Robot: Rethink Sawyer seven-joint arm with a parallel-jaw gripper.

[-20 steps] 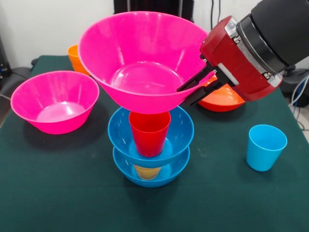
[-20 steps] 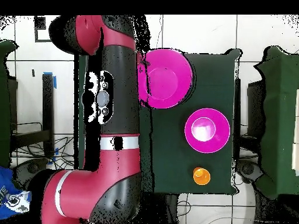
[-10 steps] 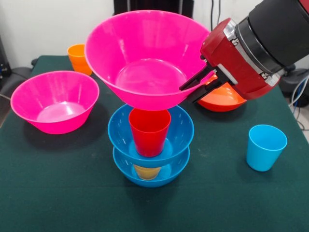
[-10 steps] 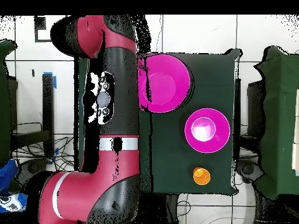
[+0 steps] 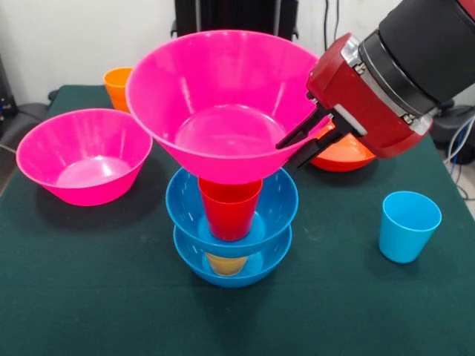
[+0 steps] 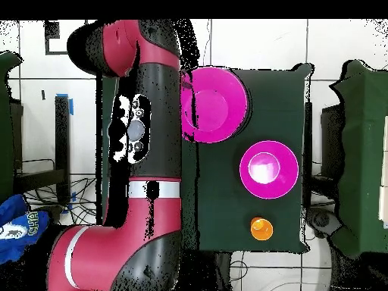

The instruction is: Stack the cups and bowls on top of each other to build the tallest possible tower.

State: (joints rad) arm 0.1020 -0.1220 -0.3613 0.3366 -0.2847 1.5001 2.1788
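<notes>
**Pink bowl held at rim above the tower**

Front view, centre: the gripper (image 5: 310,141) is clamped on the right-hand rim of a large pink bowl (image 5: 223,104), one finger inside the wall and one outside; the bowl sits tilted, its base over the mouth of the red cup (image 5: 229,208); whether base and cup touch cannot be told. The red cup stands upright in the upper blue bowl (image 5: 278,200); that bowl rests over a yellow cup (image 5: 225,264), which stands in the lower blue bowl (image 5: 260,268); together these form the tower, at lower centre of the frame on the table (image 5: 89,297).

Left of frame: the second pink bowl (image 5: 83,156) stands upright on the table, apart from the tower. Upper left: the orange cup (image 5: 119,85), partly hidden behind the held bowl. Right of centre: the orange-red bowl (image 5: 343,152), largely covered by the arm. Lower right: the light blue cup (image 5: 409,225), upright and alone.

Overhead view: the arm (image 6: 148,144) covers the left of the table; the held pink bowl (image 6: 220,102) shows at upper centre, the second pink bowl (image 6: 268,170) at centre right, the orange cup (image 6: 261,228) below it.
</notes>
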